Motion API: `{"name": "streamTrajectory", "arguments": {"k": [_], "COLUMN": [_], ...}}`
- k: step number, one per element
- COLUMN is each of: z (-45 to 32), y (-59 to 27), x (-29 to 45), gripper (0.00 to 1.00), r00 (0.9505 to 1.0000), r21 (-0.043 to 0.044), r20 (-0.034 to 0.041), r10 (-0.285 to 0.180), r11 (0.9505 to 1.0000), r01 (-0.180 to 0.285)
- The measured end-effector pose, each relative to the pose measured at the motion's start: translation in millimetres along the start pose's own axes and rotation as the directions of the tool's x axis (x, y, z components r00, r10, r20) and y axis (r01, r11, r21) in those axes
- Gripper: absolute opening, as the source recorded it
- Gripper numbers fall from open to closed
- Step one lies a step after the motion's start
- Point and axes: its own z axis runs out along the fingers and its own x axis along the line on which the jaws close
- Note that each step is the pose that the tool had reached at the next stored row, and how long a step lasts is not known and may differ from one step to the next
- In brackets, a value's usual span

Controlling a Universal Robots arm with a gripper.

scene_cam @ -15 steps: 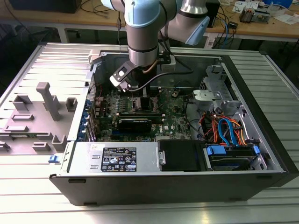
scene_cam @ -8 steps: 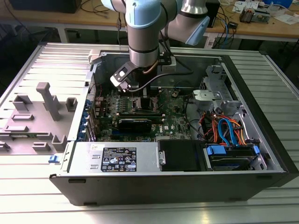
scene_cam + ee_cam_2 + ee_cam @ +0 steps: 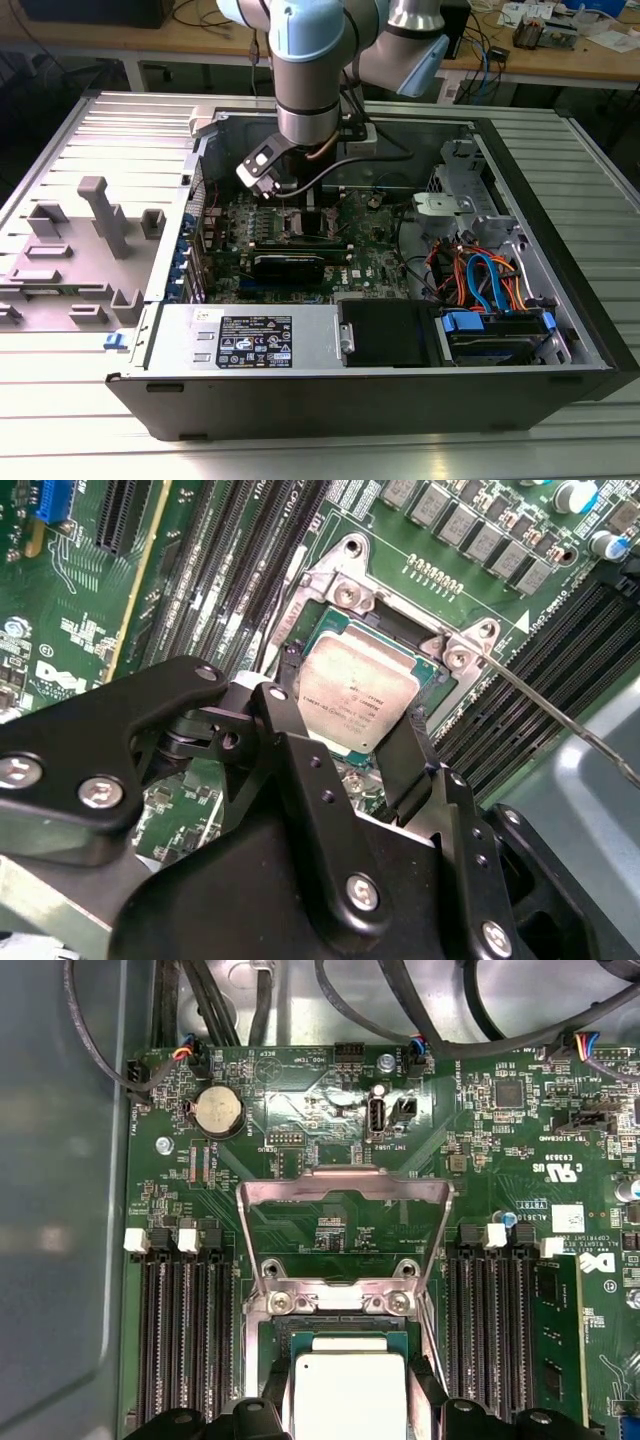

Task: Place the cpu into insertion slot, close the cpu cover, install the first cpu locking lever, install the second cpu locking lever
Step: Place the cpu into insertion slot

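Note:
The cpu (image 3: pixel 350 695), a flat square chip with a silver top, sits level over the insertion slot (image 3: pixel 335 1326), whose dark frame shows around its green edge. Whether it is seated or just above I cannot tell. My gripper (image 3: pixel 355 695) straddles it, and its black fingers (image 3: pixel 290 680) press against two opposite edges of the chip; in the first wrist view the cpu (image 3: pixel 345 1390) lies between the same fingers (image 3: pixel 272 1400). The cpu cover (image 3: pixel 345 1185) is swung back open, standing raised beyond the socket. A thin wire locking lever (image 3: pixel 560 720) stands raised beside it. In the exterior view the gripper (image 3: pixel 300 210) hangs inside the open case.
Black memory slots (image 3: pixel 180 1330) flank the socket on both sides, with a coin battery (image 3: pixel 217 1110) farther off. The computer case (image 3: pixel 560 260) walls in the board; a power supply (image 3: pixel 250 340) and bundled drive cables (image 3: pixel 480 280) lie near it. A grey fixture (image 3: pixel 95 225) stands at the exterior view's left.

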Motion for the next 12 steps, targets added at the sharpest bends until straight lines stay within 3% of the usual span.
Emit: {"name": "streamTrajectory", "arguments": {"k": [3,4,6,12], "z": [-0.5,-0.6,-0.6,-0.2], "y": [0.0,0.0,0.0,0.8], "x": [0.9,1.8,2.8,4.8], "gripper": [0.55,0.55,0.55,0.55], "r00": [1.0000,1.0000,0.9999,0.9999], "r21": [-0.0002,0.0000,0.0001,0.0001], "r20": [0.0006,0.0067,0.0106,0.0121], "r10": [0.000,0.001,0.002,0.003], "r11": [1.0000,1.0000,1.0000,1.0000], "r01": [0.000,-0.001,-0.002,-0.003]}}
